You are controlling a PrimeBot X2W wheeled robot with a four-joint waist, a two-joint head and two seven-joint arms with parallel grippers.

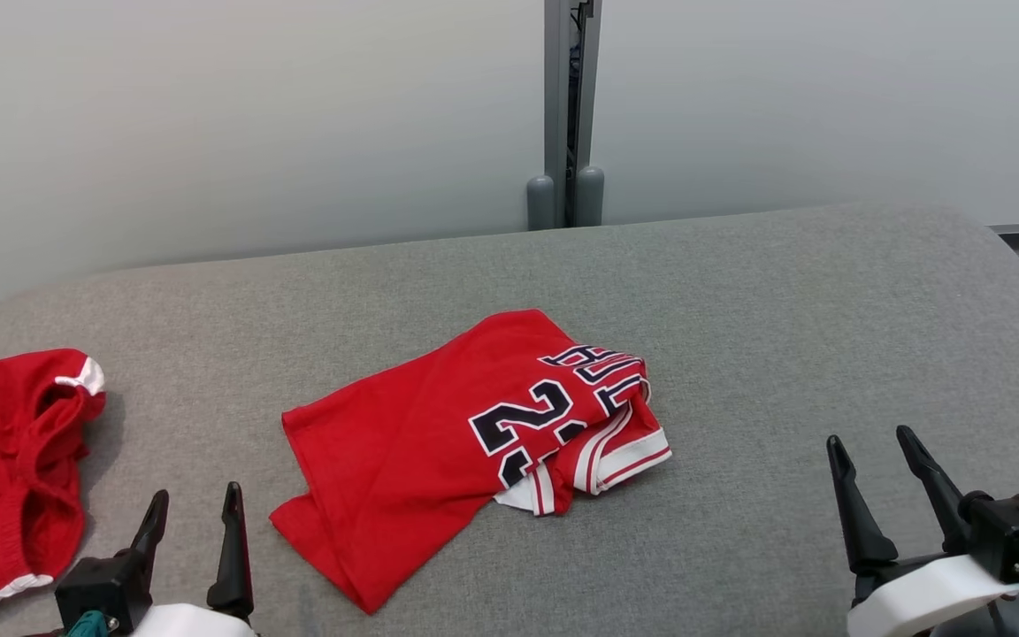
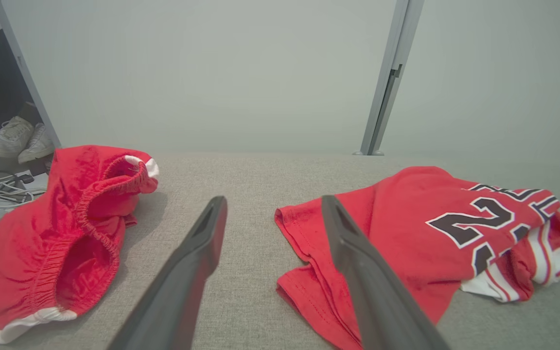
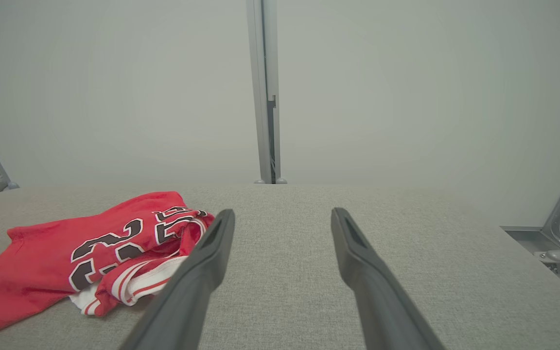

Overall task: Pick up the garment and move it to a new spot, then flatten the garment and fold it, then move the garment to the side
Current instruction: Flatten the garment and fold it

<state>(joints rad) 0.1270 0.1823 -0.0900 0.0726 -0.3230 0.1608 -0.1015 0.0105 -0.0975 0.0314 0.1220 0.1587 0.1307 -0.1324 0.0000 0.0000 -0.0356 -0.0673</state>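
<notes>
A red jersey garment (image 1: 439, 433) with black-and-white numbers and white-striped trim lies rumpled and partly folded over itself in the middle of the grey padded surface (image 1: 784, 336). The same garment (image 2: 421, 233) lies right of my left fingers, and the garment (image 3: 90, 248) lies left of my right fingers. My left gripper (image 1: 195, 511) stands open at the lower left, short of the garment's near-left corner. At the lower right my right gripper (image 1: 872, 456) is open too, well clear of the cloth. Both hold nothing.
Red shorts (image 1: 5, 469) with white trim and an elastic waist lie bunched at the surface's left edge, also red shorts (image 2: 61, 233). A pale wall with a grey post (image 1: 567, 115) stands behind. White shoes (image 2: 17, 138) and cables sit on the floor beyond the left edge.
</notes>
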